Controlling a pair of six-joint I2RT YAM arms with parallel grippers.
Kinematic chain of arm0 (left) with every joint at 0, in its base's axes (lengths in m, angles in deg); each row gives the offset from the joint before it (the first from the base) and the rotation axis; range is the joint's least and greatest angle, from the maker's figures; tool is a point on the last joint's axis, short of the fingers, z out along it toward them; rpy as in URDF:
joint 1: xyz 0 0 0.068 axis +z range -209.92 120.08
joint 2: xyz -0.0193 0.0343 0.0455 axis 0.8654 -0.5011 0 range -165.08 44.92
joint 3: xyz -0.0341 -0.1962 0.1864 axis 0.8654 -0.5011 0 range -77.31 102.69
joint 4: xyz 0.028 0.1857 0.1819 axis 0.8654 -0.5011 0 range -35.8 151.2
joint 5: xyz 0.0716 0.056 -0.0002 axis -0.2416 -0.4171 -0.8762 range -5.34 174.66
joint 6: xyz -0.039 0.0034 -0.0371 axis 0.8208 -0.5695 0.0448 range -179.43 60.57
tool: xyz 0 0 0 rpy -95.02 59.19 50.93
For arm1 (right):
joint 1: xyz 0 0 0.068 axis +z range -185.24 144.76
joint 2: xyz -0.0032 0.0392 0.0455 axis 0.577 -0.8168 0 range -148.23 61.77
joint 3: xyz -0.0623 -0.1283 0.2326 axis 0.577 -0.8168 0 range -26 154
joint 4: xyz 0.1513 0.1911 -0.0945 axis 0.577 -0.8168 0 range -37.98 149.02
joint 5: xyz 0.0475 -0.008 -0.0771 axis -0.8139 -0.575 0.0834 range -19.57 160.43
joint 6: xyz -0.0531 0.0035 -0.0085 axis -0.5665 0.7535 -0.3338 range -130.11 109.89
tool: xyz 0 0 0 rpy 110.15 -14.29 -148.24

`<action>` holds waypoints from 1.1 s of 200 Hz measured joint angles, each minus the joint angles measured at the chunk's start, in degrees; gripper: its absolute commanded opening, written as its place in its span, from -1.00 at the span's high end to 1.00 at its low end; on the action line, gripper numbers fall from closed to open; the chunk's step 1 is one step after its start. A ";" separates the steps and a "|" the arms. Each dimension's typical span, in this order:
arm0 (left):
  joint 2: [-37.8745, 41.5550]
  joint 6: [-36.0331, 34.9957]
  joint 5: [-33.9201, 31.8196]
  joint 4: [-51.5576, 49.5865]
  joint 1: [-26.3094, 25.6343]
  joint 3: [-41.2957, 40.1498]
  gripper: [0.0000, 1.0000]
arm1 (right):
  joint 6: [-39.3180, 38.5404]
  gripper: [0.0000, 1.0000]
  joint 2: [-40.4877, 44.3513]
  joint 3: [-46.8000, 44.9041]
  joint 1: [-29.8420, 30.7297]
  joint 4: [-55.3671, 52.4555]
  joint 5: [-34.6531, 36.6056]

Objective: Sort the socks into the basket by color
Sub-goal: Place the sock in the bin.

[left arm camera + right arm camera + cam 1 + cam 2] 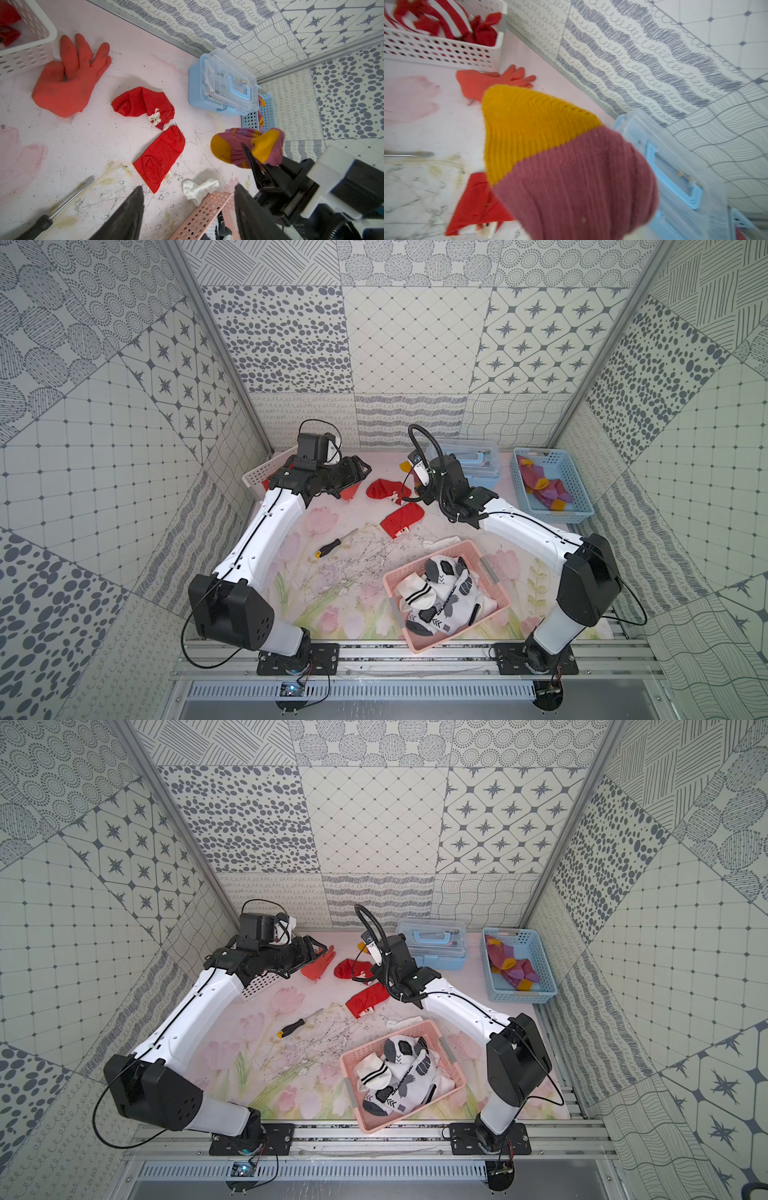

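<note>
My right gripper (252, 160) is shut on a purple sock with a yellow toe (234, 145), held above the table near the back; the sock (571, 166) fills the right wrist view and hides the jaws. My left gripper (189, 207) hangs open and empty beside the white basket (257, 477), which holds red socks (446, 18). Two red socks (382, 489) (401, 520) lie on the table between the arms. One white sock (442, 542) lies against the pink basket (461, 630), which holds white socks (440, 593). The blue basket (577, 510) holds purple socks (544, 489).
An orange-red glove (66, 83) lies beside the white basket under the left gripper. A black-handled screwdriver (332, 545) lies mid-table. A pale blue tool case (478, 460) stands at the back wall beside the blue basket.
</note>
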 measured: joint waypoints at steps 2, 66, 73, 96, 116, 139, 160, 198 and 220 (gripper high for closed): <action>0.13 -0.07 -0.15 0.00 0.02 -0.11 -0.39 | -0.48 1.00 0.00 -0.11 -0.22 0.22 0.48; 2.29 -1.16 -2.93 -1.14 1.53 -2.47 -0.44 | -14.05 1.00 -0.90 -5.09 -8.66 10.60 10.49; 2.27 -1.16 -3.04 -1.44 1.60 -2.45 -0.44 | -15.26 1.00 -1.14 -5.73 -9.64 11.96 11.26; 1.92 -1.16 -3.23 -1.90 1.81 -1.86 -0.44 | -19.21 1.00 -1.86 -7.82 -12.81 16.61 13.64; 1.14 -1.16 -3.23 -2.25 1.84 -0.98 -0.44 | -21.97 1.00 -2.62 -8.72 -15.47 20.50 15.08; 0.22 -1.16 -3.26 -2.64 1.84 0.02 -0.44 | -24.68 1.00 -3.85 -8.76 -18.99 24.52 15.96; -0.70 -1.16 -3.39 -2.89 1.86 0.90 -0.44 | -26.82 1.00 -5.62 -8.66 -22.25 27.93 16.87; -3.28 -1.16 -3.67 -3.04 1.86 2.89 -0.44 | -29.79 1.00 -9.66 -8.52 -27.08 32.63 17.97; -5.07 -1.16 -3.85 -3.10 1.86 4.44 -0.44 | -30.14 1.00 -11.52 -7.54 -29.86 33.46 18.29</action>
